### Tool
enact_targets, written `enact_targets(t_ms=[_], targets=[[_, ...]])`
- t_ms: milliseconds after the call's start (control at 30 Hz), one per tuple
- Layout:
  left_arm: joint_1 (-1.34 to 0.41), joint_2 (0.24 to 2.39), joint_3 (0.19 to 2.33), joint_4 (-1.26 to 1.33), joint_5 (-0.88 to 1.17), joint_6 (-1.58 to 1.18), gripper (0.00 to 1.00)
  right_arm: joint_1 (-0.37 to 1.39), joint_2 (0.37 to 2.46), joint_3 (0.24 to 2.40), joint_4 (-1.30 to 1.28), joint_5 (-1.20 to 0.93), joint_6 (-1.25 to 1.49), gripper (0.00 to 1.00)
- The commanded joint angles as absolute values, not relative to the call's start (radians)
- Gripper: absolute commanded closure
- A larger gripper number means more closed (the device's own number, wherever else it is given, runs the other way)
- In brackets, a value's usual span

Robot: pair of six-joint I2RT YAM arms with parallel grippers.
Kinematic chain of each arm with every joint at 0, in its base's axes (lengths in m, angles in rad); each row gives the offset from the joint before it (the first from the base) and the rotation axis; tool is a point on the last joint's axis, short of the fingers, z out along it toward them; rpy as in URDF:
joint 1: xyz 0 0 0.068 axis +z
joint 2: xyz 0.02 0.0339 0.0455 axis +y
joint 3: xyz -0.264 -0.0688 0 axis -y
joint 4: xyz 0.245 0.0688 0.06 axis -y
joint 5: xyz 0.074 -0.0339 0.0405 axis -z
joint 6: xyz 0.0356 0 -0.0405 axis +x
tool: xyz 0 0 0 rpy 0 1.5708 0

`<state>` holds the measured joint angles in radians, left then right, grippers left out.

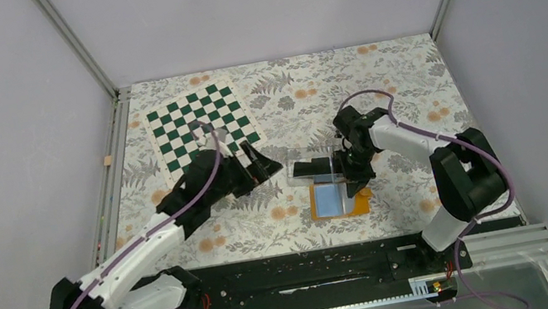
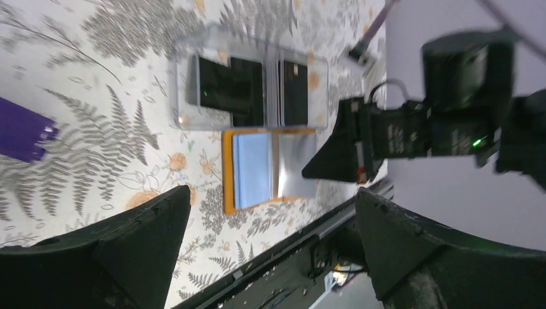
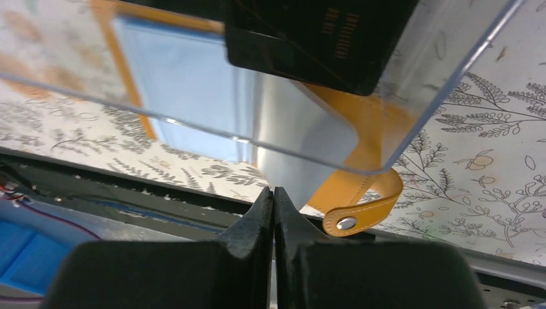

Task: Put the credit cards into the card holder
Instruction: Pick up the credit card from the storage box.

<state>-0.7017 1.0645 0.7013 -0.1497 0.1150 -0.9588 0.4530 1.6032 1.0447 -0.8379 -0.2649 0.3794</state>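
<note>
Credit cards (image 1: pixel 308 168) lie black inside the clear box (image 1: pixel 331 155) in the middle of the counter (image 1: pixel 393 84) in the top view. None is in the card holder (image 1: pixel 333 199), which lies spread open just beside the box on its near side. The left gripper (image 1: pixel 268 164) hangs left of the box, apart from it. The right gripper (image 1: pixel 357 182) stands over the holder's right edge.

From the left wrist, that arm's jaws are spread wide with nothing between them. They frame the box, the cards (image 2: pixel 222 90) inside it, and the holder's light blue pockets (image 2: pixel 252 168).

From the right wrist, the fingers (image 3: pixel 257 219) are shut on the edge of the holder's whitish plastic page, near the box's corner, with the holder's snap strap (image 3: pixel 357 215) just beside them.

The step in hand looks like turning the holder's plastic page. The next move calls for a parted gripper to reach into the box, pinch one thin card by its edge, then slide it flat into a blue pocket.
</note>
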Motion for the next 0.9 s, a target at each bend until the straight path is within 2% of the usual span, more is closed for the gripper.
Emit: enact_targets(t_ms=[0, 133, 267, 500, 700, 800, 867], targets=[[-0.622, 0.971, 0.667, -0.173, 0.047, -0.995, 0.01, 0.457, 1.615, 1.003, -0.837, -0.159, 0.389, 0.97], [-0.573, 0.932, 0.625, -0.101, 0.16, -0.98, 0.01, 0.456, 1.611, 0.962, -0.818, -0.112, 0.411, 0.97], [-0.569, 0.939, 0.604, -0.035, 0.167, -1.015, 0.01, 0.449, 1.614, 0.929, -0.794, -0.103, 0.426, 0.96], [-0.579, 1.171, 0.775, -0.087, 0.278, -0.969, 0.01, 0.43, 1.646, 0.895, -0.759, -0.119, 0.415, 0.94], [-0.623, 1.326, 0.93, -0.138, 0.303, -0.942, 0.01, 0.428, 1.59, 0.89, -0.747, -0.152, 0.393, 0.92], [-0.653, 1.412, 1.001, -0.157, 0.328, -0.937, 0.03, 0.42, 1.542, 0.903, -0.751, -0.183, 0.388, 0.88], [-0.673, 1.473, 1.048, -0.181, 0.339, -0.94, 0.06, 0.407, 1.512, 0.92, -0.762, -0.204, 0.388, 0.8]])
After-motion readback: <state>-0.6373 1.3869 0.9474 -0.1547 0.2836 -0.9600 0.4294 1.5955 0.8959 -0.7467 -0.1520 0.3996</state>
